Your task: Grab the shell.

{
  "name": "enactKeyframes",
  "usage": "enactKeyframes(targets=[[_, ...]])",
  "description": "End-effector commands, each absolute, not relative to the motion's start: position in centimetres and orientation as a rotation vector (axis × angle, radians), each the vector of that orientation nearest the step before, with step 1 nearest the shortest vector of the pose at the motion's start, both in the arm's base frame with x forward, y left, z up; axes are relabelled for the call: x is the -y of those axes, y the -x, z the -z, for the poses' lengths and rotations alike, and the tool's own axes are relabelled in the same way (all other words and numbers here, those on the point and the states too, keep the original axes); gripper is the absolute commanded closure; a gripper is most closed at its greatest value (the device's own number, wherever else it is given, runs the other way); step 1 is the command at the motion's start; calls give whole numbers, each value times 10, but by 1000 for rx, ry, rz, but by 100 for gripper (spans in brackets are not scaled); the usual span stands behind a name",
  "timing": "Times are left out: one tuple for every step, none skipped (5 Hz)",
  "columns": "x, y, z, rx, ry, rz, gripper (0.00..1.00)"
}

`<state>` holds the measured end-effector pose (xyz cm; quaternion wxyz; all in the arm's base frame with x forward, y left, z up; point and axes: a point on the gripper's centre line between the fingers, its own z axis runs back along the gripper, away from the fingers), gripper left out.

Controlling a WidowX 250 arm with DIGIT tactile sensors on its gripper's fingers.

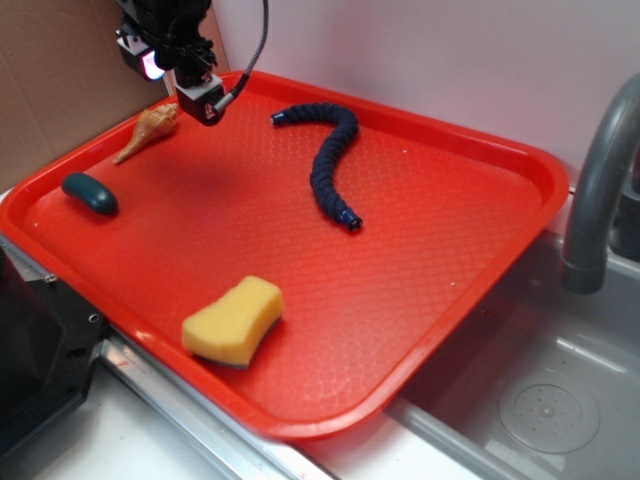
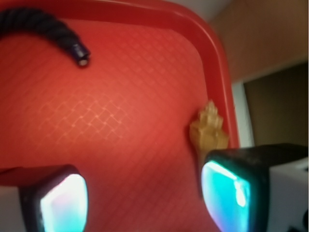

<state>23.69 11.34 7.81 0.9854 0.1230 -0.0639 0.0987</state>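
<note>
Reaching for the shell is the step going on now. The gripper [image 1: 207,108] hangs over the far left corner of the red tray [image 1: 440,260], just beside the shell [image 1: 148,129]. The shell lies flat near the tray's left rim, with its fat end close to the claw and its long pointy tip aimed away toward the front left. It looks like nothing is touching it yet.

In the wrist view the two fingers [image 2: 55,200] stand wide apart, with bare red tray between them. The shell [image 2: 208,133] pokes out just past the right finger, not in the gap. So I think the claw needs to slide a little toward the rim side, so the shell sits between the fingers. Then it should go down and squeeze. The rim is close, so a finger could bump it.

Counting the things on the tray: one shell, one dark teal pebble [image 1: 90,193], one yellow sponge [image 1: 233,320], and one dark blue rope [image 1: 330,155]. One gray faucet [image 1: 600,170] stands over the sink at the right.
</note>
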Motion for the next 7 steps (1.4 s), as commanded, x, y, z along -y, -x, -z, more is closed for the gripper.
enactKeyframes(targets=[[-165, -262, -85, 144, -192, -315, 0], [-178, -273, -74, 109, -157, -321, 0], [-179, -284, -49, 30, -151, -327, 0], [-171, -281, -39, 23, -134, -353, 0], [-153, -282, -27, 15, -151, -351, 0], [-124, -281, -33, 26, -199, -322, 0], [-119, -281, -35, 53, -177, -319, 0]])
